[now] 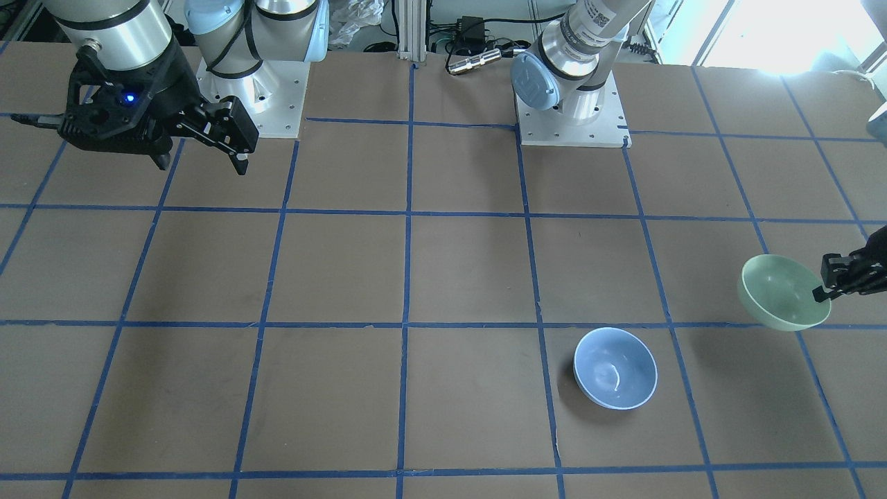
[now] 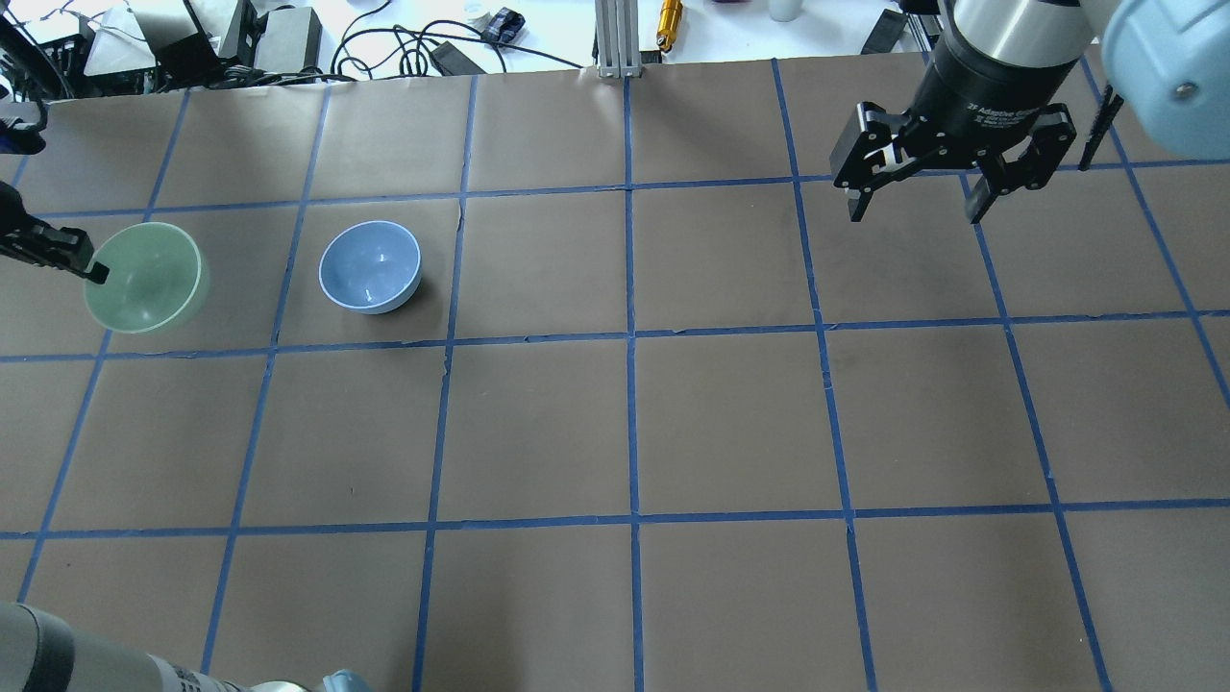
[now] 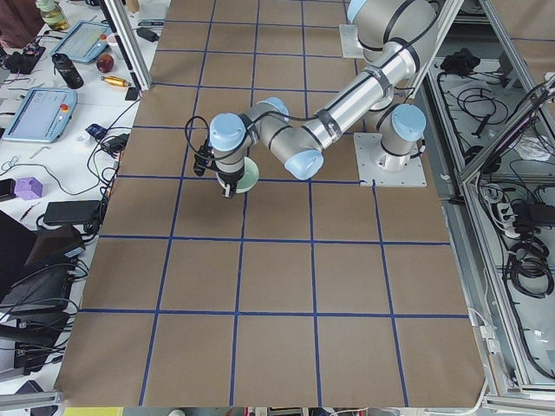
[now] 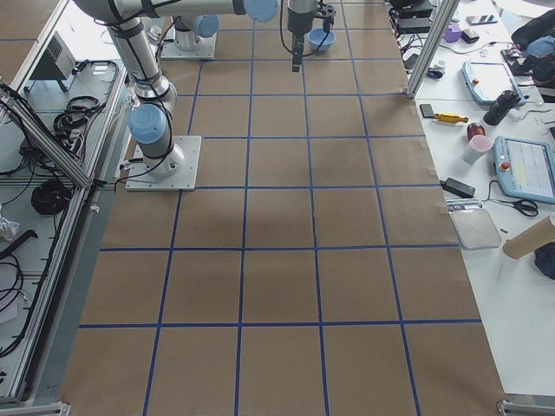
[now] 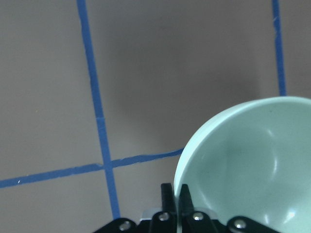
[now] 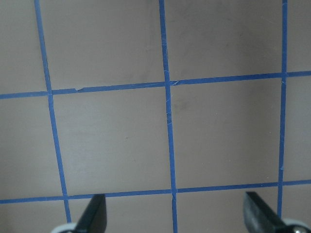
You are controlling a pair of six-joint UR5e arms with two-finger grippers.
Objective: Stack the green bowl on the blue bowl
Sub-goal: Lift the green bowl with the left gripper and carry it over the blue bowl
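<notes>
1. Brown paper crossed by blue tape lines covers the table [image 2: 730, 413].
2. The left gripper [image 5: 176, 190] is pinched tight on the rim of the green bowl [image 5: 252, 165], with one finger inside the wall and the other outside it.
3. The green bowl hangs tilted from that grip at the robot's left end of the table. Its opening is turned partly sideways, and it seems to be clear of the paper.
4. The blue bowl [image 2: 370, 267] sits upright on the paper, near the green bowl on the side toward the table's middle, not touching it.
5. The right gripper [image 2: 915, 211] hangs above the table with its fingers spread wide and nothing between them, well apart from both bowls.
</notes>
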